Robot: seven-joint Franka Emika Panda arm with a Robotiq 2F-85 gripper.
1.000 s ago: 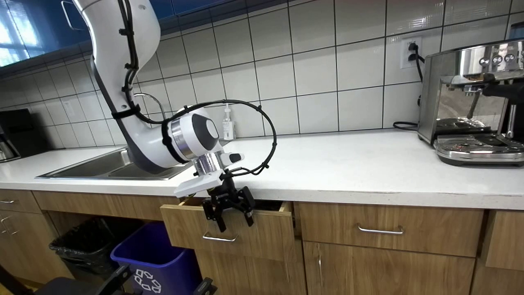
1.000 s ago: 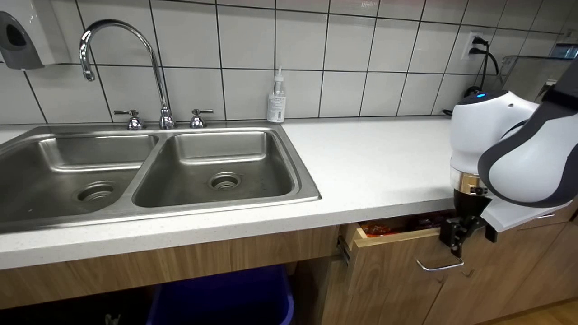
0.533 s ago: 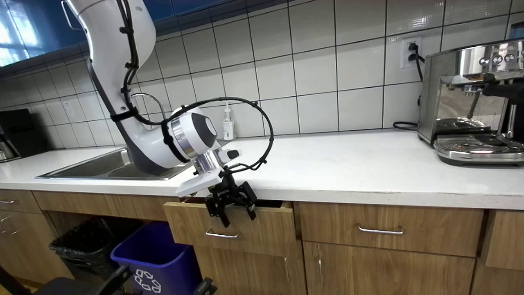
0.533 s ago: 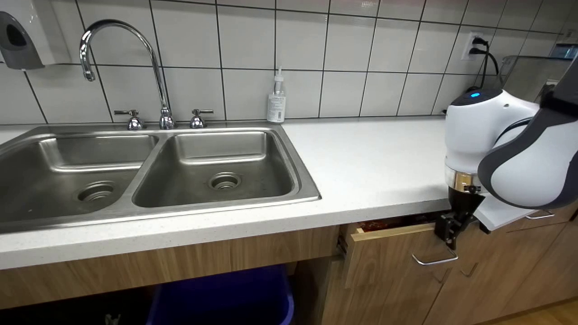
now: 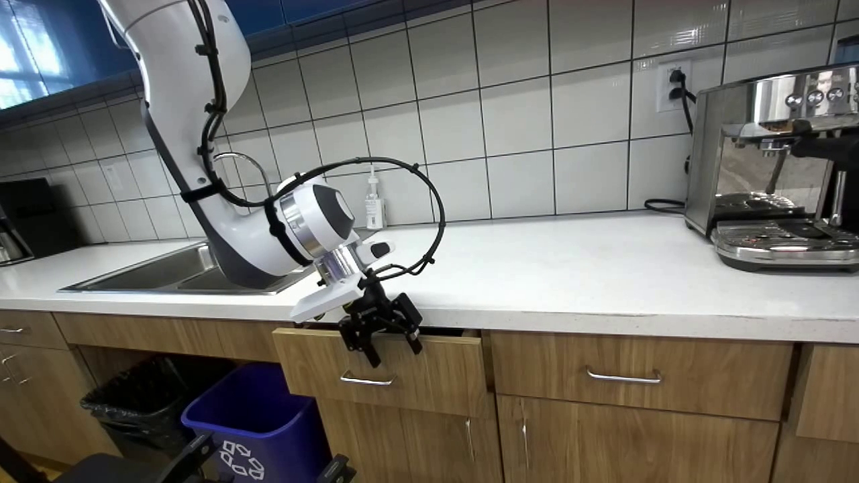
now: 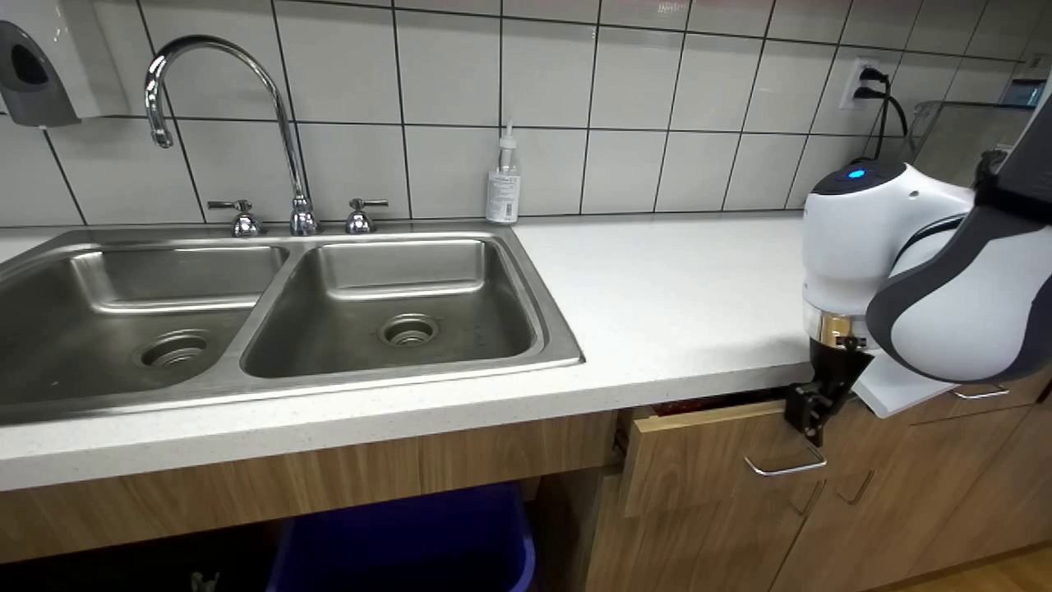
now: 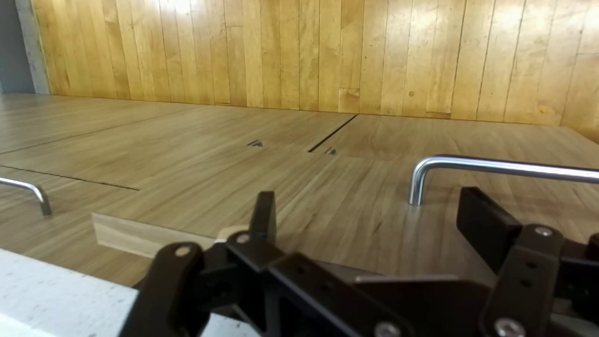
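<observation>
The gripper [image 5: 394, 352] hangs with its fingers [image 7: 263, 213] downward at the upper part of a wood-grain drawer [image 5: 436, 386], just below the edge of the white countertop [image 5: 570, 268]. The fingers are spread well apart, and nothing is seen gripped between them. Contact with the drawer front cannot be confirmed; if they do bear on it, the wide stance would share the load between two points.

The drawer stands partly open under the countertop. Its front projects from the cabinet, borne, it appears, by the metal slide [image 6: 622, 444] visible at its side. Reddish contents [image 6: 678, 407] show only as a sliver. The chrome bar handle [image 5: 366, 381] sits just under the fingertips, ungripped.

A black cable [image 5: 382, 160] is looped out from the wrist and strapped along the arm [image 5: 194, 100], presumably to leave slack for the joints.

Surroundings: a pump bottle [image 6: 503, 193] stands against the tile by the back corner of the steel sink [image 6: 552, 329], probably kept there for use at the basin. An espresso machine [image 5: 745, 168] stands near a wall outlet [image 5: 664, 74], likely for power. A blue recycling bin [image 5: 288, 436] and a black-lined bin [image 5: 121, 409] occupy the recess beneath the counter.
</observation>
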